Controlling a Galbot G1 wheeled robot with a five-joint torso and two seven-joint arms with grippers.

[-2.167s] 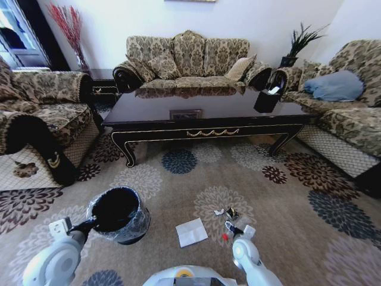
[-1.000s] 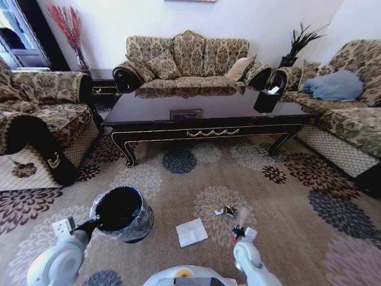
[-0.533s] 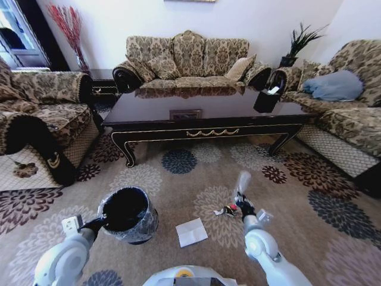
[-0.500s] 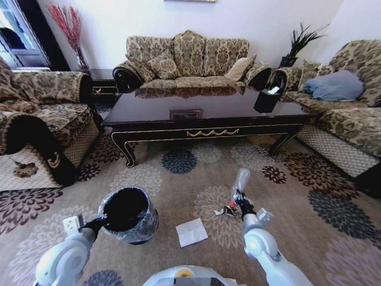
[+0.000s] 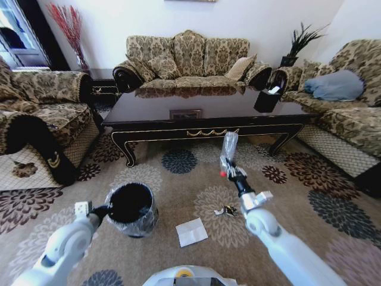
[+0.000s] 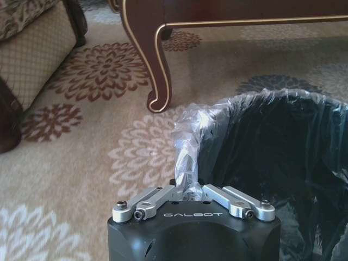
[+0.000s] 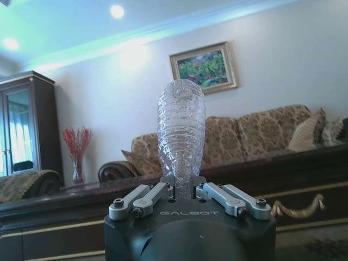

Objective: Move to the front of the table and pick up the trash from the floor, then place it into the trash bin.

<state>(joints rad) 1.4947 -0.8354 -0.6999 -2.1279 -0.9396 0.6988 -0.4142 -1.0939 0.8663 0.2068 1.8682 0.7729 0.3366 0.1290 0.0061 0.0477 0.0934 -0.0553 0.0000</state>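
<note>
Before the table [image 5: 202, 113], keeps the trash bin [image 5: 130, 208] by its liner rim in the left gripper [image 5: 98, 211], pincer pinching the crinkly plastic, bin now drawn nearer the middle of the carpet. Carries the right gripper [image 5: 229, 170] far higher than a moment ago, clamped on a crushed clear bottle [image 5: 228, 145] held upright, well apart from the bin. Leaves the white paper sheet [image 5: 191, 232] and small scraps [image 5: 225, 210] on the floor, so probably just one piece on its way.

Bright even light, perhaps ceiling lamps; fisheye-bent edges
</note>
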